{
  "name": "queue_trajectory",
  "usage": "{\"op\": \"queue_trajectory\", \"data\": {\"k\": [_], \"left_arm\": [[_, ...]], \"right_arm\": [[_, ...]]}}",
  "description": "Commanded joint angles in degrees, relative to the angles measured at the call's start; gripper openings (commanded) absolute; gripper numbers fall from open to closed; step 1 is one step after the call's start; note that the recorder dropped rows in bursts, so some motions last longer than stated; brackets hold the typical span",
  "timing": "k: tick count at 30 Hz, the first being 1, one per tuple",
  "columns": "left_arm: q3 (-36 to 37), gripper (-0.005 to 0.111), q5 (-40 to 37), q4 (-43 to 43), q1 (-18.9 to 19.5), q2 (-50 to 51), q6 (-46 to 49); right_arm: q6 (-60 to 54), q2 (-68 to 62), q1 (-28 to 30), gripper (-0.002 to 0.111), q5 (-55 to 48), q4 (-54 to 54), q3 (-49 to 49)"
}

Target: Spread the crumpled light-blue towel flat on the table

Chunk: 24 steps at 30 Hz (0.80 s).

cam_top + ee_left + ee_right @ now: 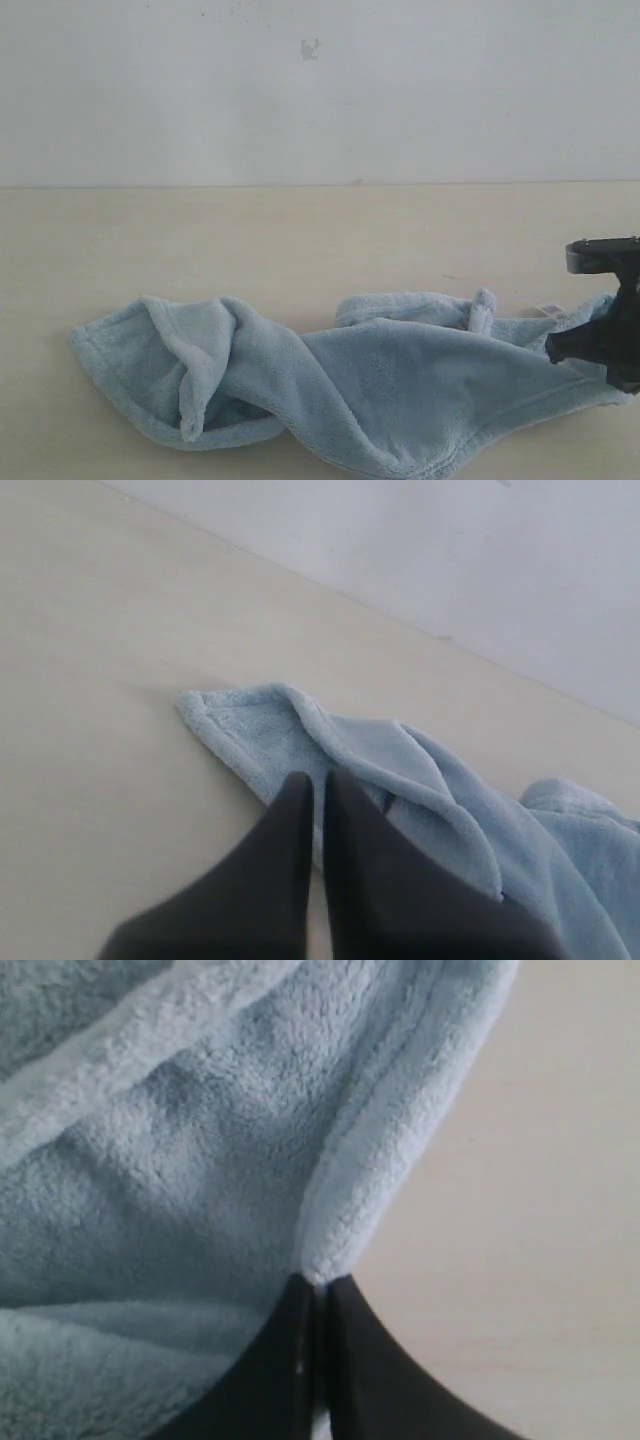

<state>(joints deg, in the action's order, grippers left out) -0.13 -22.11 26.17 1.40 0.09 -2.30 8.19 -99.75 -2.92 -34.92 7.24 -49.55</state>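
Towel (380,390) crumpled on counter (300,240), bunched and folded, running from left-centre to right edge of exterior view; small white tag (549,311) near its right end. Right gripper (316,1285) closed tight, pinching towel hem at right end. Left gripper (316,780) closed, nothing between fingers, tips in the air short of towel's left corner

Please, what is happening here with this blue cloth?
The right gripper is closed on the hem at the right end of the towel, which lies crumpled and folded over on the table. The left gripper is shut and seems to hold nothing; it points toward the towel's opposite end.
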Motion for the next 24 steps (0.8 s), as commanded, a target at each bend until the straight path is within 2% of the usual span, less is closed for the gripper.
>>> {"op": "queue_trajectory", "data": {"k": [1,3,8,10,14,19,21,23,24], "left_arm": [[0.1,0.004,0.2,0.2,-2.0,-0.1,0.6],[0.1,0.004,1.0,0.2,-2.1,-0.1,0.7],[0.1,0.004,7.8,0.6,-2.1,-0.1,0.7],[0.1,0.004,11.0,1.7,-1.9,-0.1,0.7],[0.1,0.004,21.0,1.9,-2.0,-0.1,0.7],[0.1,0.004,45.4,1.9,-2.0,-0.1,0.0],[-2.0,0.004,48.7,1.8,-2.0,-0.1,-0.7],[-4.6,0.004,47.0,-1.0,-2.0,-0.1,-1.0],[-6.0,0.004,44.5,-5.8,-2.4,1.0,-1.5]], "right_arm": [[0.5,4.4,0.4,0.001,2.5,0.5,0.9],[0.4,5.5,0.4,0.006,2.5,-0.1,0.9],[0.3,5.9,0.4,0.033,1.5,-2.7,0.9],[0.3,5.9,0.4,0.039,1.5,-2.7,0.9],[0.5,7.9,0.4,0.039,3.5,-3.3,0.9],[0.5,12.6,0.4,0.039,11.7,-5.7,0.9],[0.0,13.2,0.2,0.039,15.6,-8.2,0.9],[-4.5,12.8,-1.1,0.039,17.5,-8.5,0.9],[-7.7,12.2,-2.4,0.039,17.6,-9.2,0.8]]}}
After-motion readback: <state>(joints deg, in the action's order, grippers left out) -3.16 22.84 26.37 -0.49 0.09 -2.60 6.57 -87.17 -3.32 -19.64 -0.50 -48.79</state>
